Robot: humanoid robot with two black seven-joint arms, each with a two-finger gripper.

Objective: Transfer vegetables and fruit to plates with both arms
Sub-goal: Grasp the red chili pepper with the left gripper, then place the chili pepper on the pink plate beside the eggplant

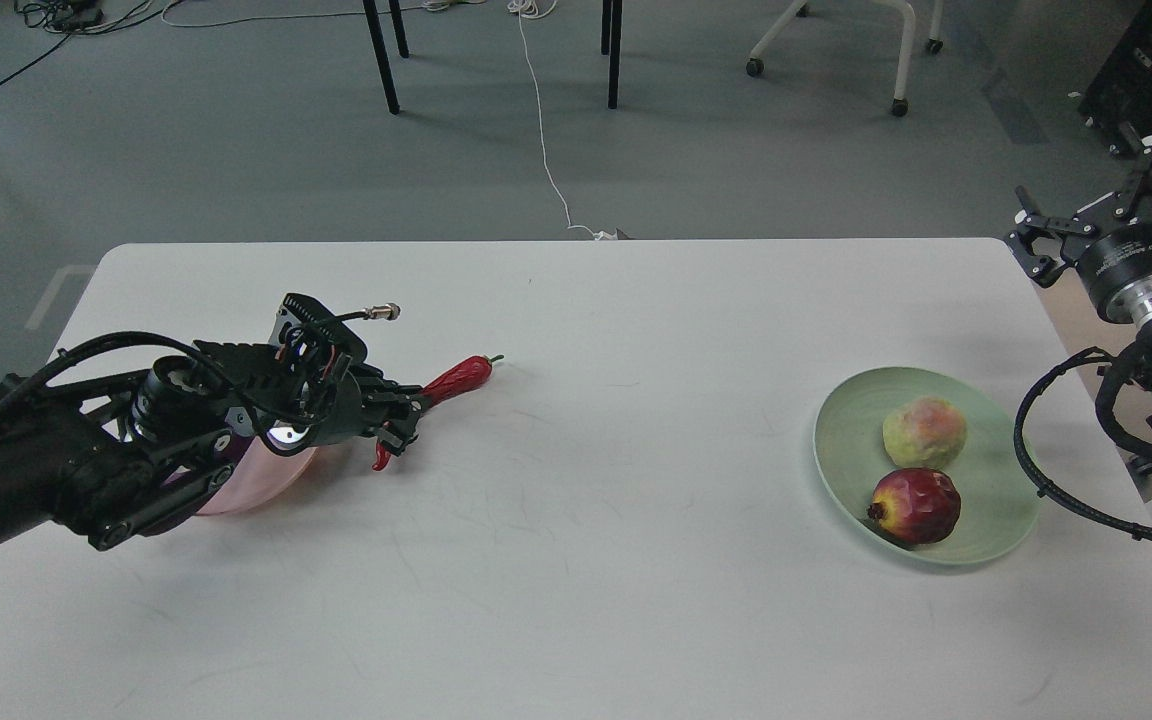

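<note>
My left gripper is down on the table with its fingers on both sides of the middle of the red chili pepper, shut against it. The chili's tail shows just below the fingers. The pink plate lies under my left wrist. The purple eggplant lies on the plate, almost all hidden by the arm. The mint green plate at the right holds the peach and the pomegranate. My right gripper is open and empty, raised beyond the table's right edge.
The white table spans the view, with its far edge near the top third. Chair legs, a caster base and a white cable are on the grey floor beyond it. Black cables loop off my right arm by the green plate.
</note>
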